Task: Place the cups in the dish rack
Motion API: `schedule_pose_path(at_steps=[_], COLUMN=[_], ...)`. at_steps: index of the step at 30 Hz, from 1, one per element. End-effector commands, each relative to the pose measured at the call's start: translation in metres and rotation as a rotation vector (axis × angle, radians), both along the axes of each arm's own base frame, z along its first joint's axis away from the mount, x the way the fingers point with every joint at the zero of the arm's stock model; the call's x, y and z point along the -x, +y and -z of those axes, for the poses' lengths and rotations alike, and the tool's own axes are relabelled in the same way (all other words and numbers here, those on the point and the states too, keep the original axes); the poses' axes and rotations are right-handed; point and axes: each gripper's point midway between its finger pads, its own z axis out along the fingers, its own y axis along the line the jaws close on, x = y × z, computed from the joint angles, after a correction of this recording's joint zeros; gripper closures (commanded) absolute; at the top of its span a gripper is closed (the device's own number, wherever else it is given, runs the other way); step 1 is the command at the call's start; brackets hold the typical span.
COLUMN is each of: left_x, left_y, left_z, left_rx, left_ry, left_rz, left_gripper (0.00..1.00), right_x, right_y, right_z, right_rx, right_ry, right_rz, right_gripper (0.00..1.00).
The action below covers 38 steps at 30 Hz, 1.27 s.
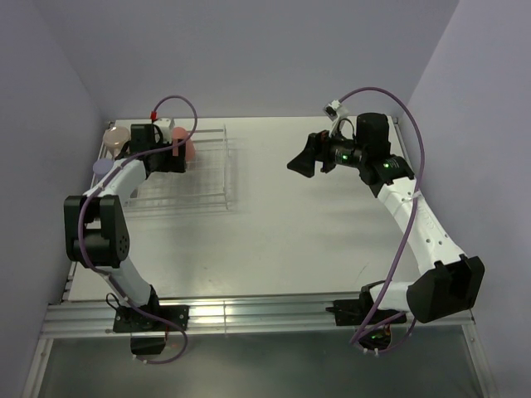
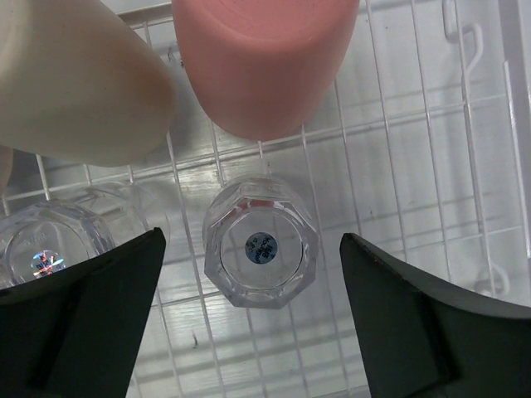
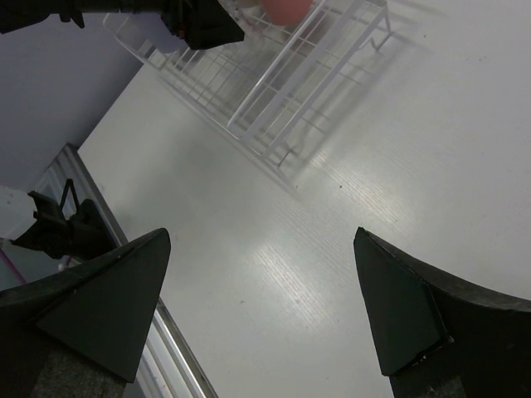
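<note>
The white dish rack stands at the far left of the table. My left gripper hangs over it, open and empty. In the left wrist view an upturned clear glass stands on the rack bars between the open fingers, touching neither. A second clear glass stands to its left. A coral cup and a tan cup stand beyond. A lavender cup shows at the rack's left end. The pink mug is hidden. My right gripper is open and empty, raised over the table's middle right.
The right wrist view shows bare white table under the open right gripper, the rack and coral cup far off. A metal rail runs along the near edge. Purple walls close in the sides and back.
</note>
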Motion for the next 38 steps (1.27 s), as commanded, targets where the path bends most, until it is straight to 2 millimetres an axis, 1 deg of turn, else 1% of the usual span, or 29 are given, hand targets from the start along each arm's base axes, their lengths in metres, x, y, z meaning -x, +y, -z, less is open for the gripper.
schedule_pose_path(at_steps=[1, 5, 8, 9, 10, 11, 12, 13, 14, 15, 16, 17, 18, 19, 20, 21, 22, 23, 24, 26, 27, 28, 29, 30, 32, 34, 35, 37, 38], left_x=[-0.002, 0.001, 0.007, 0.012, 0.014, 0.018, 0.025, 0.027, 0.035, 0.040, 0.042, 0.052, 0.054, 0.055, 0.055, 0.057, 0.059, 0.061, 0.066, 0.069, 0.072, 0.073, 0.073, 0.072, 0.071, 0.070, 0.070, 0.072, 0.074], left_y=[-0.003, -0.009, -0.016, -0.021, -0.024, -0.027, -0.035, -0.040, -0.043, -0.055, -0.063, -0.070, -0.086, -0.092, -0.096, -0.097, -0.100, -0.101, -0.099, -0.095, -0.091, -0.088, -0.085, -0.082, -0.078, -0.070, -0.069, -0.068, -0.067], left_z=[-0.014, -0.039, -0.074, -0.097, -0.113, -0.124, -0.146, -0.169, -0.173, -0.184, -0.211, -0.209, -0.216, -0.229, -0.235, -0.242, -0.240, -0.242, -0.242, -0.240, -0.241, -0.233, -0.230, -0.226, -0.220, -0.219, -0.219, -0.220, -0.228], left_rx=[0.005, 0.023, 0.033, 0.034, 0.025, 0.020, 0.021, 0.023, 0.019, 0.027, 0.030, 0.025, 0.022, 0.037, 0.049, 0.055, 0.105, 0.119, 0.130, 0.122, 0.114, 0.100, 0.091, 0.079, 0.064, 0.040, 0.038, 0.040, 0.048], left_ry=[-0.037, -0.089, -0.151, -0.199, -0.235, -0.253, -0.298, -0.338, -0.309, -0.310, -0.344, -0.296, -0.297, -0.319, -0.333, -0.356, -0.347, -0.357, -0.380, -0.402, -0.416, -0.401, -0.395, -0.386, -0.361, -0.360, -0.361, -0.363, -0.390], left_rz=[0.011, 0.035, 0.069, 0.087, 0.102, 0.113, 0.136, 0.144, 0.149, 0.181, 0.213, 0.235, 0.269, 0.256, 0.237, 0.204, 0.177, 0.174, 0.163, 0.155, 0.141, 0.131, 0.114, 0.095, 0.077, 0.036, 0.030, 0.023, 0.018], left_gripper=[0.01, 0.01, 0.01, 0.01, 0.01, 0.01, 0.01, 0.01, 0.01, 0.01, 0.01, 0.01, 0.01, 0.01, 0.01, 0.01, 0.01, 0.01, 0.01, 0.01, 0.01, 0.01, 0.01, 0.01, 0.01, 0.01, 0.01, 0.01, 0.01], right_x=[-0.004, -0.003, -0.002, -0.002, -0.002, -0.002, -0.004, -0.005, -0.010, -0.012, -0.017, -0.027, -0.032, -0.039, -0.045, -0.050, -0.052, -0.056, -0.057, -0.058, -0.057, -0.057, -0.057, -0.056, -0.053, -0.049, -0.048, -0.045, -0.044], right_y=[-0.001, -0.001, -0.003, -0.004, -0.006, -0.008, -0.011, -0.014, -0.020, -0.025, -0.033, -0.046, -0.056, -0.070, -0.086, -0.097, -0.107, -0.124, -0.136, -0.160, -0.163, -0.175, -0.182, -0.185, -0.185, -0.185, -0.184, -0.182, -0.183], right_z=[-0.023, -0.025, -0.027, -0.027, -0.030, -0.030, -0.029, -0.032, -0.030, -0.029, -0.029, -0.025, -0.018, -0.013, -0.003, 0.004, 0.009, 0.013, 0.020, 0.024, 0.024, 0.023, 0.024, 0.021, 0.021, 0.018, 0.020, 0.017, 0.015], right_rx=[-0.016, -0.014, -0.008, -0.003, 0.002, 0.004, 0.009, 0.012, 0.024, 0.031, 0.042, 0.074, 0.102, 0.130, 0.179, 0.225, 0.257, 0.280, 0.308, 0.325, 0.329, 0.329, 0.325, 0.324, 0.317, 0.307, 0.307, 0.304, 0.311], right_ry=[-0.059, -0.069, -0.081, -0.087, -0.101, -0.105, -0.109, -0.118, -0.121, -0.124, -0.129, -0.130, -0.127, -0.130, -0.123, -0.128, -0.122, -0.115, -0.098, -0.072, -0.059, -0.052, -0.043, -0.054, -0.059, -0.071, -0.068, -0.078, -0.093], right_rz=[-0.006, -0.006, -0.001, 0.006, 0.018, 0.027, 0.040, 0.057, 0.096, 0.121, 0.162, 0.249, 0.294, 0.349, 0.427, 0.459, 0.492, 0.543, 0.579, 0.646, 0.654, 0.690, 0.715, 0.732, 0.741, 0.739, 0.732, 0.725, 0.723], right_gripper=[0.00, 0.00, 0.00, 0.00, 0.00, 0.00, 0.00, 0.00, 0.00, 0.00, 0.00, 0.00, 0.00, 0.00, 0.00, 0.00, 0.00, 0.00, 0.00, 0.00, 0.00, 0.00, 0.00, 0.00, 0.00, 0.00, 0.00, 0.00, 0.00])
